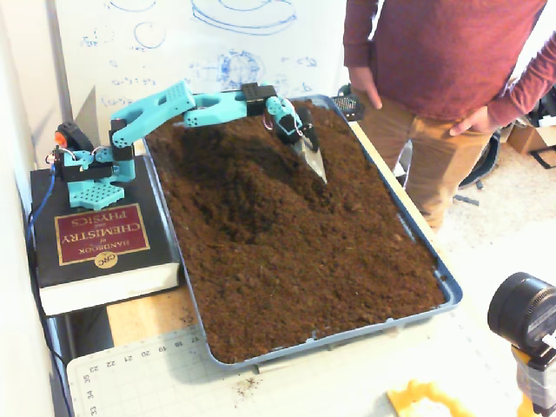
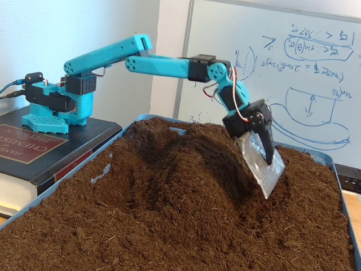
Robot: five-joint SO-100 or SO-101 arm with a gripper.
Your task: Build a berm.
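- Right now the teal arm (image 1: 204, 102) reaches out from its base (image 1: 94, 174), which sits on a thick book (image 1: 100, 248) at the left edge of the table in the high fixed view.
- Its gripper (image 1: 314, 160) hangs over the far right part of a blue tray (image 1: 447, 287) full of brown soil, near the tray's far right corner.
- From the low fixed view, the gripper (image 2: 266, 175) carries a flat silvery scoop blade (image 2: 260, 165) tilted down and to the right, its tip just above or barely touching the soil; I cannot tell which.
- Whether the jaws are wide or narrow I cannot tell, since the blade covers them.
- The berm (image 2: 194, 164) rises as a rounded ridge of loose dark soil in the far half of the tray, just left of the blade in the low view; in the high view the berm (image 1: 261, 187) lies beside a darker hollow (image 1: 208, 195).
- A person (image 1: 439, 78) in a maroon top stands at the tray's far right side.
- Behind the tray stands a whiteboard (image 2: 282, 68) with blue sketches.
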